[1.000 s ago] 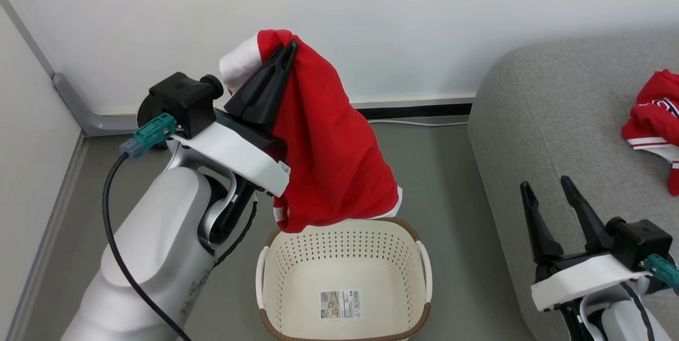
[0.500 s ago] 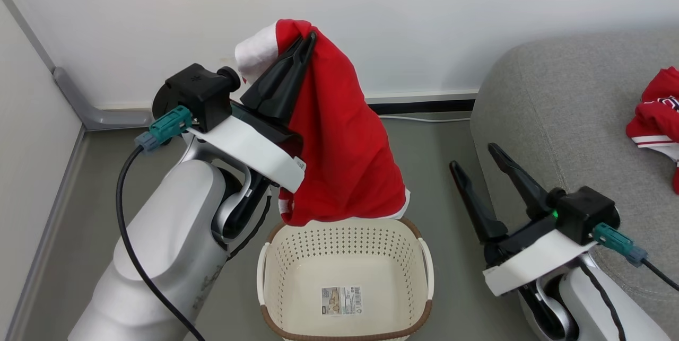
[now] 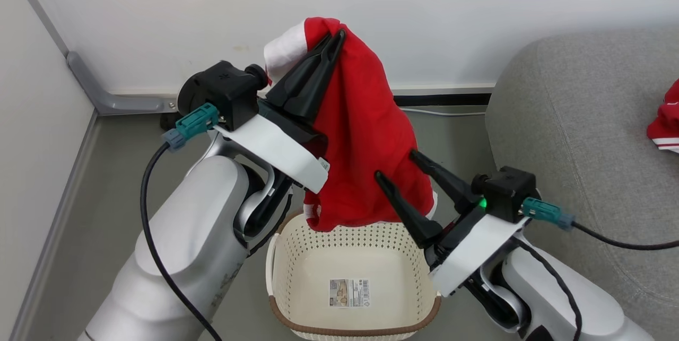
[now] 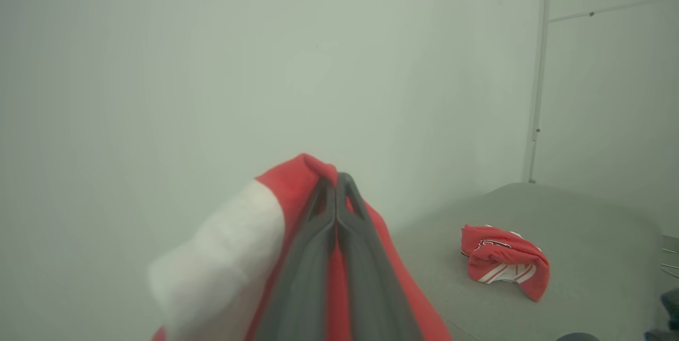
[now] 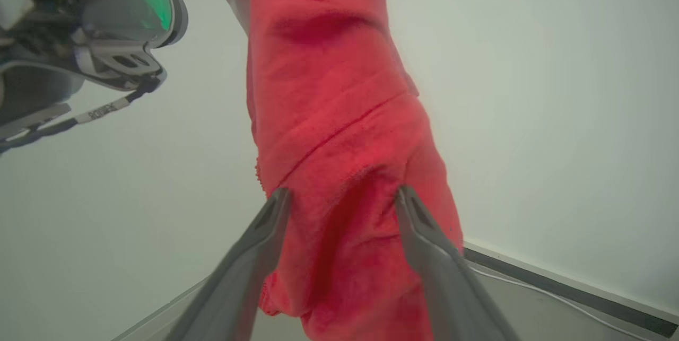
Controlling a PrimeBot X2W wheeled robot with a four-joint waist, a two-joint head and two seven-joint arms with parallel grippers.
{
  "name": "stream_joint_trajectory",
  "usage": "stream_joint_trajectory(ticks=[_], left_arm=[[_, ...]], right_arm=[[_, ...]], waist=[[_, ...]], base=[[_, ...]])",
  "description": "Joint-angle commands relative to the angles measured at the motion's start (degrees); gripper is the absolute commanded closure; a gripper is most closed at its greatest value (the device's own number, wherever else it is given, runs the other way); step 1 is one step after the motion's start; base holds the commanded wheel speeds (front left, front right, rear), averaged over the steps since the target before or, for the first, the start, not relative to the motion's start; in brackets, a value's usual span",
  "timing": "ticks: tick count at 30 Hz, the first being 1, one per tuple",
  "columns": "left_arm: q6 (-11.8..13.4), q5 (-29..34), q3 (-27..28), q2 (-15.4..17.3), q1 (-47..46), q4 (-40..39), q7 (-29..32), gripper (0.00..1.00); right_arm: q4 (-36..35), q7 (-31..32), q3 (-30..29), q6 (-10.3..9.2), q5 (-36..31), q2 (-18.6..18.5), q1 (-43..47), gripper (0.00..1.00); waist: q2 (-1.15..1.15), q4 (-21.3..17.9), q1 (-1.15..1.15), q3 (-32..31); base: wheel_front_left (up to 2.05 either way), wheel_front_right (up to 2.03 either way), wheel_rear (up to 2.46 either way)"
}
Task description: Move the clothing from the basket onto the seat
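Above the basket point(image 3: 297, 256), at twelve o'clock, your left gripper point(image 3: 336, 36) pinches the red garment point(image 3: 366, 134) tight. Your right gripper point(image 3: 395, 163) gapes wide at its hem; contact is unclear. At three o'clock, the second garment point(image 3: 666, 123) on the seat point(image 3: 573, 118) is cut off.

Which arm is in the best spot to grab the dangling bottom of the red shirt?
Right. The right claw is open, facing the hanging end of the red garment; the left claw is busy, shut on its top.
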Motion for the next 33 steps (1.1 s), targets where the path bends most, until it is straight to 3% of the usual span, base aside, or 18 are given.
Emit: stream_joint_trajectory(ticks=[1,6,11,12,13,14,15,22,24,25,26,33], left_arm=[[0.06,0.3,1.54,0.72,-3.64,-1.28,-0.42,1.0],[-0.1,0.39,0.36,0.12,-4.37,-1.91,-0.16,1.0],[-0.14,0.35,-0.43,-0.39,-4.39,-1.81,-0.41,1.0],[-0.16,0.34,-0.59,-0.48,-4.33,-1.73,-0.51,1.0],[-0.17,0.28,-0.71,-0.57,-4.24,-1.63,-0.6,1.0],[-0.17,0.28,-0.71,-0.57,-4.24,-1.63,-0.6,1.0],[-0.18,0.21,-0.82,-0.66,-4.17,-1.5,-0.68,1.0],[-0.08,0.03,-1.06,-0.94,-3.89,-0.02,-1.62,1.0],[-0.07,0.06,-1.0,-0.88,-3.81,0.63,-1.99,0.49],[-0.05,0.09,-0.95,-0.86,-3.77,0.92,-2.21,0.09],[0.04,0.01,-0.84,-0.89,-3.7,1.25,-2.35,0.0],[-0.19,0.05,-1.02,-0.77,-3.17,3.57,-3.48,0.0]], right_arm=[[-0.28,-0.35,1.97,0.23,2.07,1.07,-2.16,0.0],[2.11,-0.35,6.02,0.23,5.33,2.64,-5.47,0.0],[5.12,-0.35,5.53,0.23,5.81,4.91,-6.98,0.0],[5.63,-0.35,5.27,0.23,5.7,5.36,-7.15,0.36],[6.04,-0.35,4.88,0.23,5.51,5.78,-7.26,0.82],[6.04,-0.35,4.88,0.23,5.51,5.78,-7.26,0.82],[6.33,-0.35,4.51,0.23,5.29,6.13,-7.36,1.0],[5.89,-0.35,2.82,0.23,3.86,6.79,-7.2,1.0],[5.54,-0.35,2.52,0.23,3.61,6.61,-6.99,1.0],[5.38,-0.35,2.44,0.23,3.51,6.51,-6.88,1.0],[5.25,-0.35,2.35,0.23,3.33,6.37,-6.84,1.0],[3.68,-0.35,-0.05,0.23,2.34,6.06,-5.74,1.0]], waist=[[0.0,0.34,0.0,0.24],[0.0,1.03,0.0,0.95],[0.0,1.45,0.0,1.32],[0.0,1.54,0.0,1.34],[0.0,1.61,0.0,1.39],[0.0,1.61,0.0,1.39],[0.0,1.68,0.0,1.46],[0.0,1.42,0.0,1.98],[0.0,1.13,0.0,2.01],[0.0,0.98,0.0,2.02],[0.0,0.83,0.0,2.03],[0.0,-0.14,0.0,2.13]], base=[[0.0,0.0,0.0],[0.0,0.0,0.0],[0.0,0.0,0.0],[0.0,0.0,0.0],[0.0,0.0,0.0],[0.0,0.0,0.0],[0.0,0.0,0.0],[0.0,0.0,0.0],[0.0,0.0,0.0],[0.0,0.0,0.0],[0.0,0.0,0.0],[0.0,0.0,0.0]])
